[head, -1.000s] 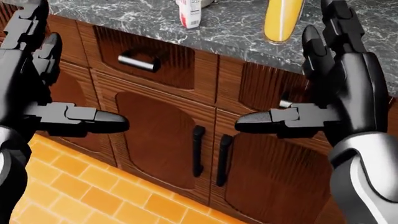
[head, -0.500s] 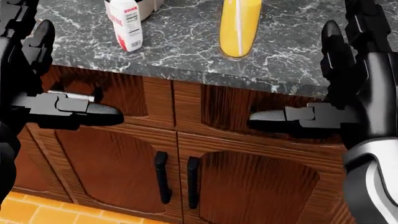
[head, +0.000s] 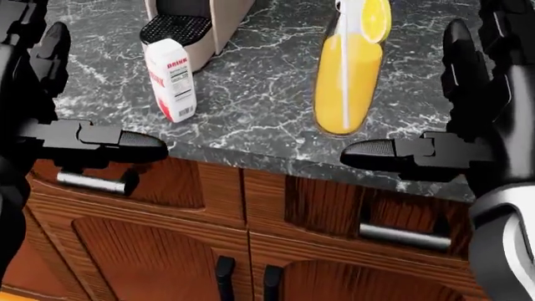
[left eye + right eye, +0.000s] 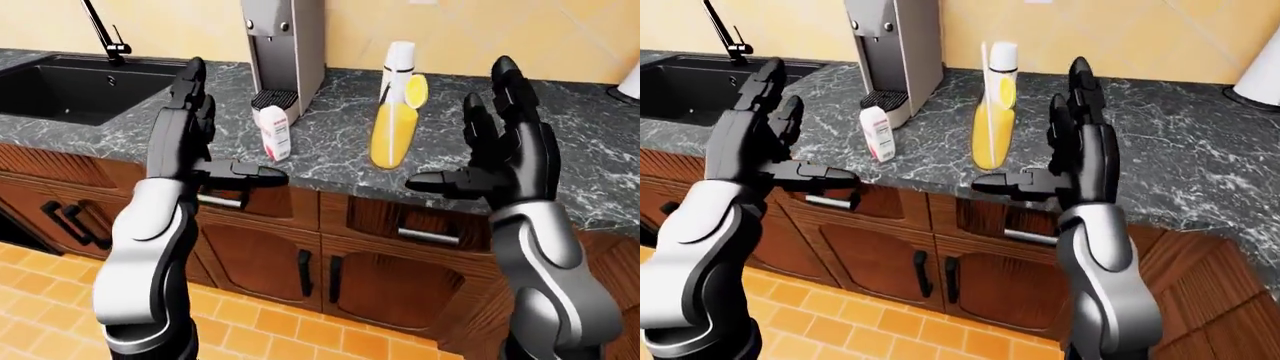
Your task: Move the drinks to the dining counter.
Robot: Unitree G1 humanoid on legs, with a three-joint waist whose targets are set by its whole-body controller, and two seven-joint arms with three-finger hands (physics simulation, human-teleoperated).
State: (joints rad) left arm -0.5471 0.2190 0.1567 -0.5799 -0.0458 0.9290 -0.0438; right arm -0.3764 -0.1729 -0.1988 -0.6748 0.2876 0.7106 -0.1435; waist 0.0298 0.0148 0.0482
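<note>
Juice bottle (image 4: 394,124) upright on marble surface (image 4: 590,161), near its edge; small drink carton (image 4: 274,133) at its 9 o'clock, apart, just beside coffee machine (image 4: 284,49). Both untouched. Left hand (image 4: 190,127) at carton's 7 o'clock, right hand (image 4: 505,161) at bottle's 4 o'clock: both spread wide, thumbs inward, nothing held, prob. pre-reach pose. Sink (image 4: 70,86) far at 9. Cabinets (image 4: 330,270) below.

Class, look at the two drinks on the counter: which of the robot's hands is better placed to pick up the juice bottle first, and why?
Probably the right hand: it is open, close beside the juice bottle. The left hand, also open, stands nearer the small carton.
</note>
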